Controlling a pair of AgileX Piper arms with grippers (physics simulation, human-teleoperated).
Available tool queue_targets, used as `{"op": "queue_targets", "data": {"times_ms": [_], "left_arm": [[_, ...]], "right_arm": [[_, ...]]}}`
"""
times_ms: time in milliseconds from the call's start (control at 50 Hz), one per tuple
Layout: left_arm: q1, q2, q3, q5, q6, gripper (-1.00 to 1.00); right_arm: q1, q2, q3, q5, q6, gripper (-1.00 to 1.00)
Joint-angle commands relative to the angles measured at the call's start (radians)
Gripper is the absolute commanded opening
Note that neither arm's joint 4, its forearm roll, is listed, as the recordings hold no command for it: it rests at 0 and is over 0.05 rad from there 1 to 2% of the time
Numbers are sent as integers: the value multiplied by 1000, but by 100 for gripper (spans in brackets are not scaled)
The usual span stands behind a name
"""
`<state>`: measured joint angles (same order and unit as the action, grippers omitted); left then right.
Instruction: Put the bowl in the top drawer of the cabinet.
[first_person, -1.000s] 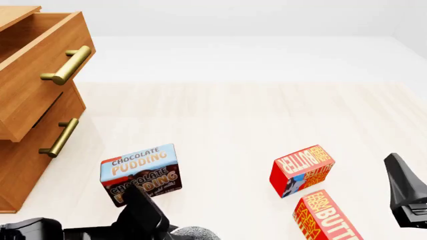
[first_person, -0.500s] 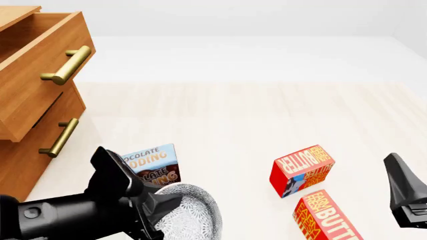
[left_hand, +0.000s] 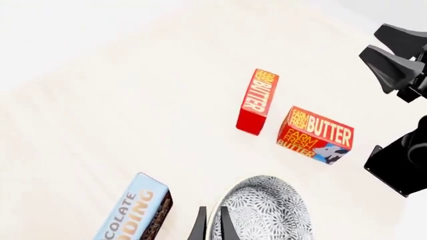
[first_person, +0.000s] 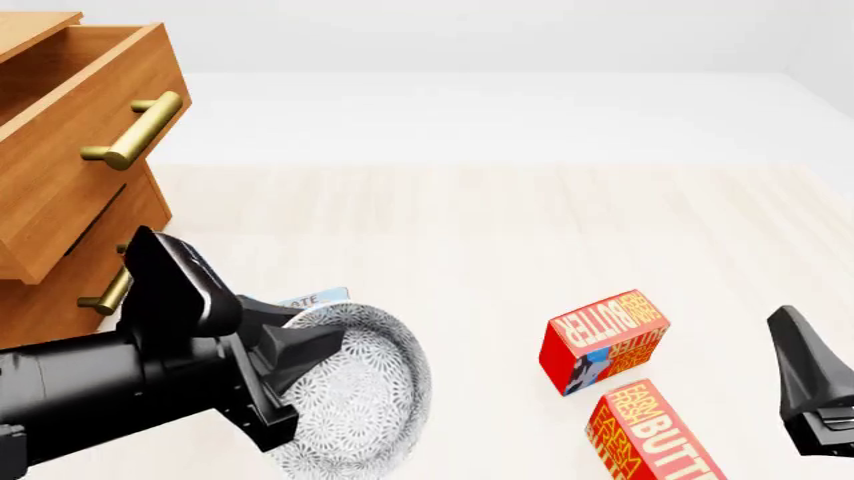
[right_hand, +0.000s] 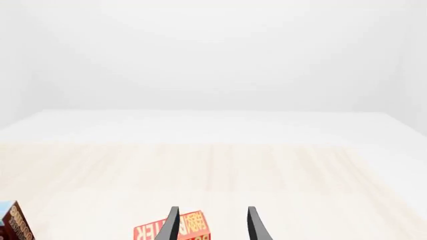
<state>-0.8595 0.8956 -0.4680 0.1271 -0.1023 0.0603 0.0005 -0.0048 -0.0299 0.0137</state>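
Note:
The white bowl (first_person: 358, 388) with its grey lacy pattern hangs tilted above the table, and my left gripper (first_person: 296, 352) is shut on its rim. In the left wrist view both fingers pinch the edge of the bowl (left_hand: 268, 210) at my left gripper (left_hand: 212, 227). The cabinet (first_person: 38, 345) stands at the far left. Its top drawer (first_person: 74, 175) is pulled out, up and to the left of the bowl. My right gripper (first_person: 811, 385) rests open at the right edge, and my right gripper (right_hand: 212, 226) holds nothing.
The chocolate pudding box (first_person: 315, 298) is almost wholly hidden behind the bowl. Two red butter boxes (first_person: 603, 340) (first_person: 654, 432) lie between the arms. The lower drawer's brass handle (first_person: 118, 276) sits just left of my left arm.
My left arm has lifted the bowl off the table and carried it up and left toward the cabinet. The bowl now covers the pudding box. The right arm has not moved.

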Motion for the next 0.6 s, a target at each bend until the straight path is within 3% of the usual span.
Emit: {"op": "queue_targets", "data": {"times_ms": [20, 220, 600], "left_arm": [[0, -45, -78, 76, 53, -100], [42, -66, -175, 171, 137, -100], [121, -99, -293, 256, 222, -100]], "right_arm": [[0, 0, 0, -2, 0, 100], [3, 0, 0, -3, 0, 100], [4, 0, 0, -3, 0, 100]]}}
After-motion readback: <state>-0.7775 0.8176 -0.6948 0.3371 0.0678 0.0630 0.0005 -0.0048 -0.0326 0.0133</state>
